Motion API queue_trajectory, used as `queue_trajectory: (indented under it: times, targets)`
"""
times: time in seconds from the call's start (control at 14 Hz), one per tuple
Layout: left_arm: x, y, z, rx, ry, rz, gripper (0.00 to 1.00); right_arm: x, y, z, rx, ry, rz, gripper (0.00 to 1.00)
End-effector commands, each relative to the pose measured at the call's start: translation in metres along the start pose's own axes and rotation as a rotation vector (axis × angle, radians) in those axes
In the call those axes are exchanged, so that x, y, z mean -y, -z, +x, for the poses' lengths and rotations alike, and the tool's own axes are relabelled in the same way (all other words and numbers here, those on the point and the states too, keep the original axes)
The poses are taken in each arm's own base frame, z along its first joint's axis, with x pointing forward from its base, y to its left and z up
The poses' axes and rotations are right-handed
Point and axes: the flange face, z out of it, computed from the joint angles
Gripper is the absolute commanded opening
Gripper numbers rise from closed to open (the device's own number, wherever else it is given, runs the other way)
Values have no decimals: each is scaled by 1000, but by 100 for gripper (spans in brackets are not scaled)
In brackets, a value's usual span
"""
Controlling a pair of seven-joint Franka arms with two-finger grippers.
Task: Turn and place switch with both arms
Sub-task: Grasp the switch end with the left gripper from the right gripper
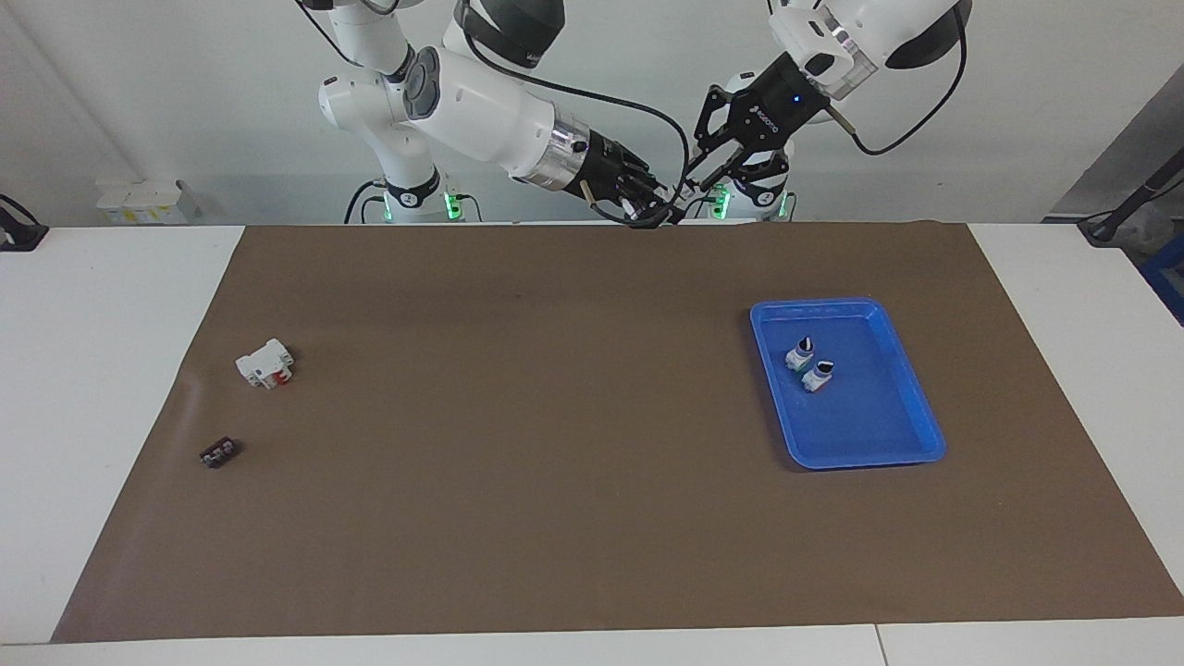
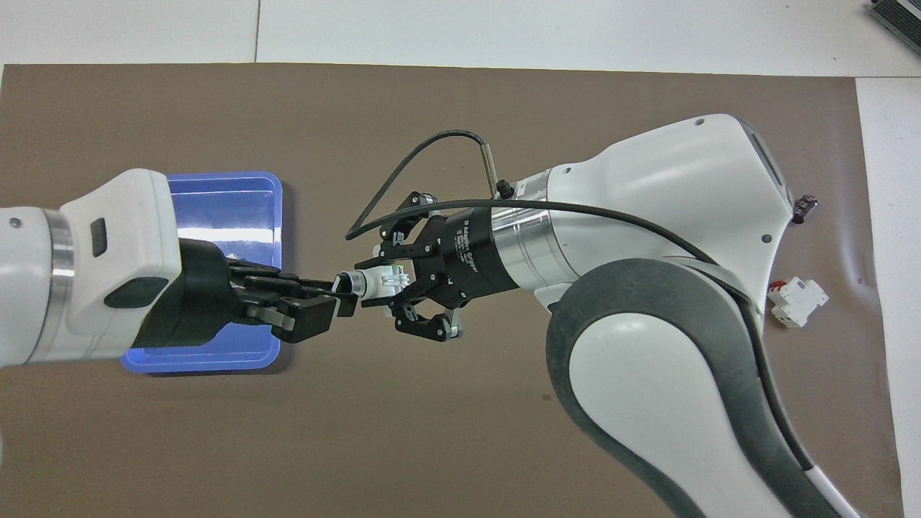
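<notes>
My right gripper [image 2: 383, 282] is shut on the switch [image 2: 368, 283], held at a slant in the air. The switch's white body lies between the fingers and its black knob end points at the left gripper. A bit of green shows at the gripper end. My left gripper [image 2: 344, 302] hangs right at the knob end, and I cannot tell whether it touches the knob. In the facing view the right gripper [image 1: 653, 211] and the left gripper [image 1: 709, 178] meet over the brown mat's [image 1: 518, 481] edge nearest the robots.
A blue tray [image 1: 890, 437] toward the left arm's end of the table holds two small switches [image 1: 801, 354] [image 1: 819, 375]. A white block with a red part [image 1: 265, 363] and a small black piece [image 1: 218, 453] lie toward the right arm's end.
</notes>
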Motion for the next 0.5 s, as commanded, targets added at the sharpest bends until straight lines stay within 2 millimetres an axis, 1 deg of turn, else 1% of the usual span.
queue_trajectory:
  times: [0.0, 0.14, 0.43]
  targets:
    - [5, 3, -8, -63, -1, -9, 31, -3, 4, -4, -9, -10, -1, 0]
    - [9, 1, -9, -113, 13, -13, 31, -3, 4, -4, -9, -10, -1, 0]
    - [10, 0, -13, -116, -1, -21, 31, -3, 4, -4, -9, -10, -1, 0]
